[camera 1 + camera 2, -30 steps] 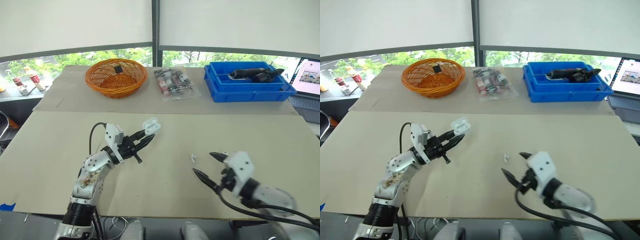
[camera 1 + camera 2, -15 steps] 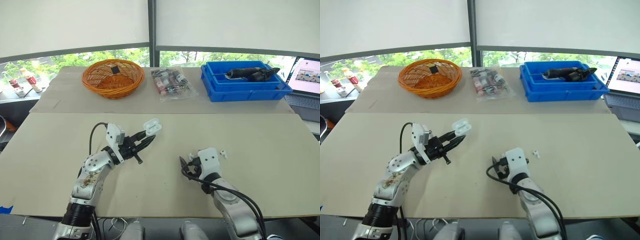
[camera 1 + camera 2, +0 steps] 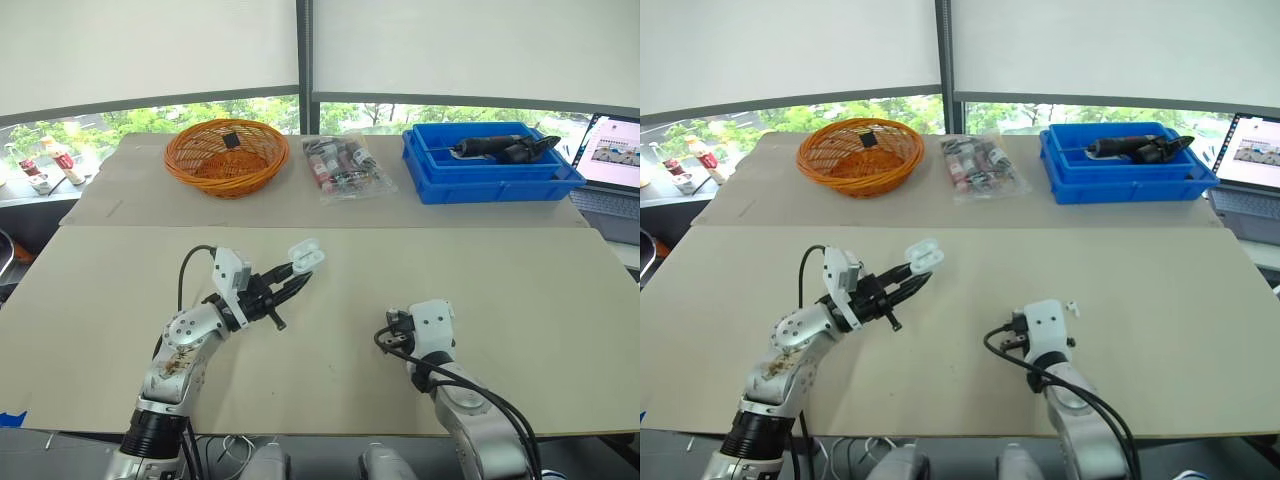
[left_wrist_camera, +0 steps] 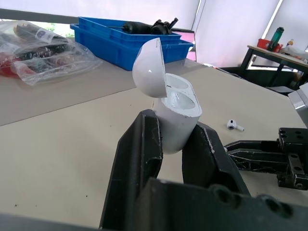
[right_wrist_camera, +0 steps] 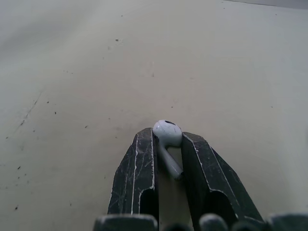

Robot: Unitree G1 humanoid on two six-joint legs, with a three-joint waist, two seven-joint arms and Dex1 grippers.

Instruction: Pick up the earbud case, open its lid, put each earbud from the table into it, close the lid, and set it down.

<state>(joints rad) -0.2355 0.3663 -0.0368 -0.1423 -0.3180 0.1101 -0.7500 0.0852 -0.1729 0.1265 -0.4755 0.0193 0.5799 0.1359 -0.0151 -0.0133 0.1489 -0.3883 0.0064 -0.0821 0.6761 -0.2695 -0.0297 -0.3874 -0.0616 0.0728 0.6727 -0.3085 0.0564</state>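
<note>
The white earbud case (image 4: 175,115) stands upright between the fingers of my left gripper (image 4: 171,132), which is shut on it, and its lid is tipped open. It hangs above the left middle of the table (image 3: 300,258). My right gripper (image 3: 388,335) is low on the table at the front centre, shut on one white earbud (image 5: 167,132) whose stem lies between the fingers. A second earbud (image 3: 1071,306) lies loose on the table just beyond the right wrist.
At the back of the table are an orange wicker basket (image 3: 228,155), a clear bag of small items (image 3: 345,165) and a blue bin (image 3: 490,160) with a dark tool in it. A laptop (image 3: 615,150) sits at the far right edge.
My right gripper swung in from the front right to the table centre and closed on an earbud. The left gripper and the open case stayed put. The camera shifted slightly.
</note>
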